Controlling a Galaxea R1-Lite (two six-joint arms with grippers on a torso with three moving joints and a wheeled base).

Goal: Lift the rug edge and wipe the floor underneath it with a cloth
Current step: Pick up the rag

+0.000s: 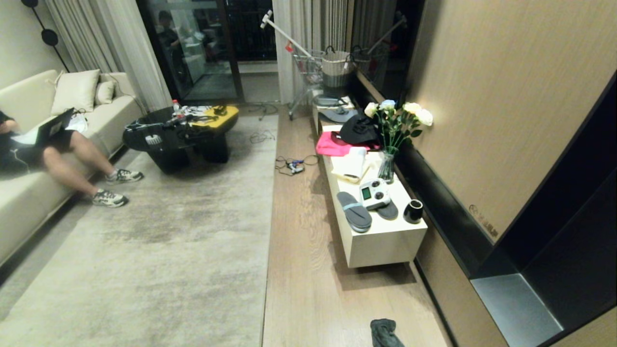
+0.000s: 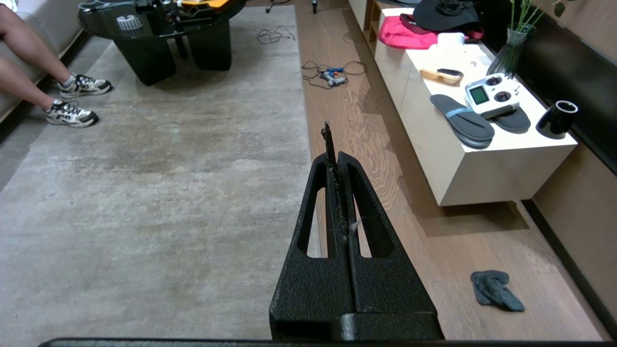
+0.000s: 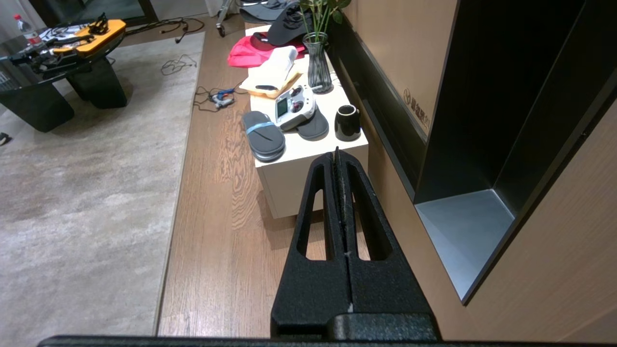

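The large pale grey rug lies flat, and its rug edge (image 1: 270, 231) (image 2: 303, 96) (image 3: 182, 159) runs straight beside a strip of wood-plank floor (image 1: 308, 270) (image 2: 434, 250) (image 3: 217, 217). The dark grey-green cloth (image 1: 384, 332) (image 2: 496, 289) lies crumpled on the floor near the wall, at the near end of the strip. My left gripper (image 2: 337, 156) is shut and empty, held high above the rug edge. My right gripper (image 3: 337, 156) is shut and empty too, held over the floor in front of the white cabinet. Neither arm shows in the head view.
A low white cabinet (image 1: 385, 248) along the right wall carries grey slippers (image 1: 354, 211), a controller, a black cup and a vase. Cables (image 1: 290, 165) lie on the floor further on. A person sits on the sofa with shoes (image 1: 110, 197) on the rug, beside a black coffee table (image 1: 178, 140).
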